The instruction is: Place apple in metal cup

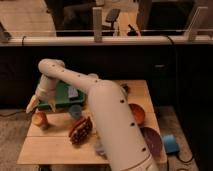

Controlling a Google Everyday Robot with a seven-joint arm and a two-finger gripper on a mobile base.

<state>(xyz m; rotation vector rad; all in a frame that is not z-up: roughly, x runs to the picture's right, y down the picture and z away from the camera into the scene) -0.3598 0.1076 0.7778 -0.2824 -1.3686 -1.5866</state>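
Note:
A reddish-orange round thing, seemingly the apple (40, 119), sits near the left edge of the wooden table (50, 147). Its lower part looks paler, and I cannot tell whether it rests in a cup. My gripper (33, 103) hangs from the white arm (107, 115) just above and left of the apple, close to it, pointing down. I cannot pick out the metal cup with certainty. A greyish thing (98, 148) peeks out from behind the arm near the table's front.
A green flat object (62, 96) lies behind the gripper, with a small blue cup (75, 111) beside it. A brown ridged object (80, 130) lies mid-table. An orange bowl (136, 114) and a purple bowl (151, 140) sit at the right. A blue object (170, 144) lies on the floor.

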